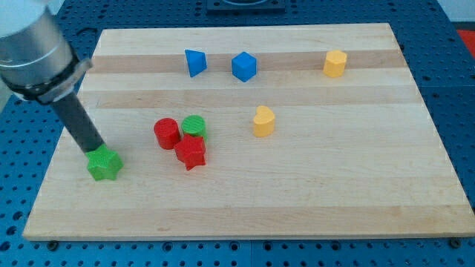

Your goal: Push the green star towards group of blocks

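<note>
The green star (105, 164) lies on the wooden board (312, 193) at the view's left. My tip (96, 150) touches the star's upper left edge. To the star's right is a tight group: a red cylinder (167, 133), a green cylinder (194, 127) and a red star (191, 152), touching one another. A gap of bare board separates the green star from that group.
A blue triangular block (195, 62) and a blue cube (243, 66) sit near the view's top. A yellow block (335, 64) is at the top right, another yellow block (263, 121) near the middle. The board's left edge is close to the star.
</note>
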Motion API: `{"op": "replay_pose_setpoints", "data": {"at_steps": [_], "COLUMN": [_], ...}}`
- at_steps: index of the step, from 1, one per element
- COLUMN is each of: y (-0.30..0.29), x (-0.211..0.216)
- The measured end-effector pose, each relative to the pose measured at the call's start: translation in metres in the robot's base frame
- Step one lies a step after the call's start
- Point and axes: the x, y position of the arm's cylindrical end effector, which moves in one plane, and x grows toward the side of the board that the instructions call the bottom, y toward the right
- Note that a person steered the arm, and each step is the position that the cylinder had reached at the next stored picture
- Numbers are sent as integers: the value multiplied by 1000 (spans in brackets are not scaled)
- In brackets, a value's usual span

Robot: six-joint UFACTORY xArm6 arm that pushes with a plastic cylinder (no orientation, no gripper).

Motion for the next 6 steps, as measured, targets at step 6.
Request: {"op": "replay_pose_setpoints", "data": {"at_steps": [6], "y": [70], "x": [17]}}
